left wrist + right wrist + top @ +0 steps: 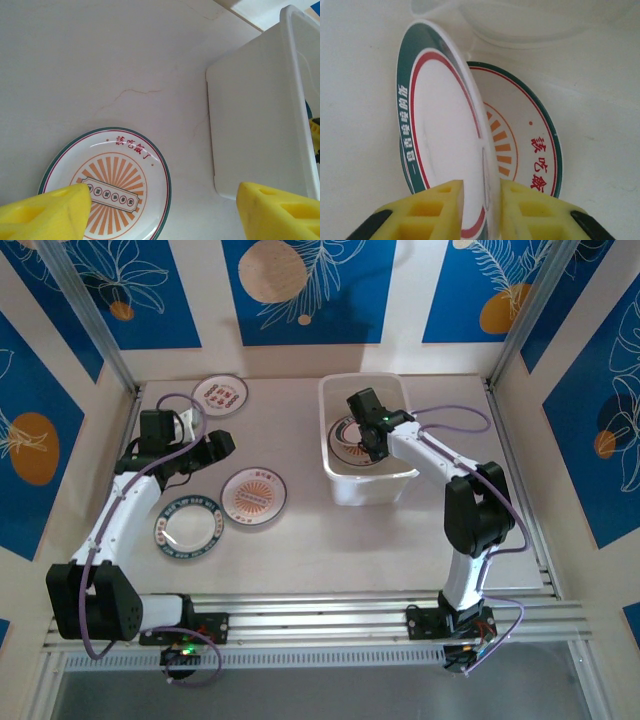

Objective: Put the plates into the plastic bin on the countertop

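Top view: bin (370, 490) sits at the far edge of the countertop (350, 550), right of middle. Right gripper (374, 448) is down inside it, over a plate (345, 435) lying flat on the bin floor. Three plates lie out on the countertop: one (220, 395) by the far left corner, one (253, 496) near the middle, one (187, 525) left of that, toward the near edge. Left gripper (218, 445) hangs among them.

Left wrist view: jaws spread wide, nothing between them, above the middle plate (115, 185); the bin wall (250, 125) is near.

Right wrist view: a green-rimmed plate (440, 125) stands on edge between the right gripper's fingers (481, 187), over an orange-rayed plate (520, 135) lying flat. The jaws sit close on either side of the rim; pinching or just loosed, I cannot tell.

Tally: five plates, one bin. Judged: two in the bin, one not surely released; three to go.
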Controlling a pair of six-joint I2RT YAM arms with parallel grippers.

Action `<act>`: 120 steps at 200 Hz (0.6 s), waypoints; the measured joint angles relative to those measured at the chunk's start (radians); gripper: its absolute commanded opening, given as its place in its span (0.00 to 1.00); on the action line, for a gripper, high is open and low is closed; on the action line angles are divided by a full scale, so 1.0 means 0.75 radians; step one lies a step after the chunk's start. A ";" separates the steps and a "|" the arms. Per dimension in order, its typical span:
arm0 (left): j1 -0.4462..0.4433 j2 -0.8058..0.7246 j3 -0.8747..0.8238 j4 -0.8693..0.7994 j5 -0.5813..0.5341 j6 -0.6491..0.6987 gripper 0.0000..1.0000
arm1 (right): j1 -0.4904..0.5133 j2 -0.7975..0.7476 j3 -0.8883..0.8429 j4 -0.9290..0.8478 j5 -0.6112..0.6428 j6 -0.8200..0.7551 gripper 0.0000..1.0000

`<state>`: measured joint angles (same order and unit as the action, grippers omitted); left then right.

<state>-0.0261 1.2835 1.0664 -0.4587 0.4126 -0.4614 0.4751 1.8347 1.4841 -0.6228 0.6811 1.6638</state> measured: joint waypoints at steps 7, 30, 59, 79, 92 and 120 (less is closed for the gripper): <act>0.000 0.000 0.000 0.000 -0.002 0.000 0.77 | 0.001 0.000 0.000 -0.001 0.002 0.007 0.39; 0.000 -0.005 -0.009 0.000 -0.004 0.000 0.77 | 0.003 0.000 0.000 0.000 0.007 0.019 0.51; 0.000 -0.010 -0.017 0.001 -0.004 -0.001 0.77 | 0.004 0.000 0.000 -0.001 0.010 0.019 0.61; 0.000 -0.015 -0.025 0.002 -0.004 -0.001 0.77 | 0.005 0.000 0.000 -0.005 0.012 0.015 0.69; 0.000 -0.019 -0.034 0.002 -0.004 -0.002 0.77 | 0.008 -0.001 0.000 -0.010 0.015 0.010 0.74; 0.000 -0.020 -0.055 0.014 -0.003 -0.006 0.77 | 0.019 -0.012 -0.012 -0.013 0.016 -0.012 0.87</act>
<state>-0.0261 1.2686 1.0252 -0.4480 0.4107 -0.4656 0.4896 1.8259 1.4750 -0.6327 0.6933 1.6550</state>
